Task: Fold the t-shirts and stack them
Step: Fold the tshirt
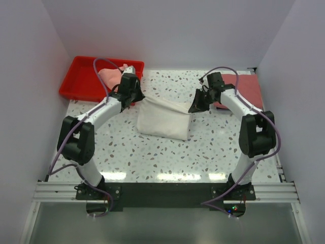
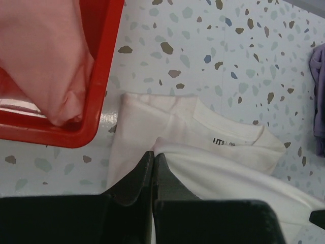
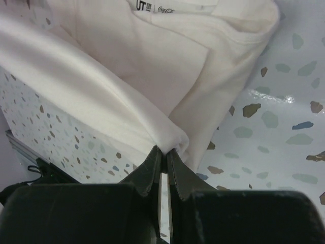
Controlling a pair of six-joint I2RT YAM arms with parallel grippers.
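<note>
While both of my grippers pinch the edge of the white t-shirt (image 1: pixel 163 121) brought over from the near side, I judge the step in hand to be a fold of that shirt, near its end; my left gripper (image 2: pixel 154 155) is clenched on a thin ridge of white cloth at the shirt's left corner, just beside the rim of the red tray (image 2: pixel 99 96); my right gripper (image 3: pixel 163 151) is clenched the same way on a bunched corner at the other end, with the collar label showing beyond it; from above, the held edge runs stretched between my two tools while the near part of the shirt lies on the speckled table (image 1: pixel 152 157), in the middle between my arms; the pale pink t-shirt (image 1: pixel 109 75) lies crumpled in the tray at the far left, and the dusty-red t-shirt (image 1: pixel 247 87) lies flat at the far right, behind my right arm and well apart from the white one; nothing is stacked yet, since the three shirts sit in three separate places; the next move, as I see it, calls for both arms to travel together away from me and down, with the edge level and taut, so that it lands squarely on the far, collar end; if one side leads, the fold will skew; only once the cloth is laid down should I let go.
</note>
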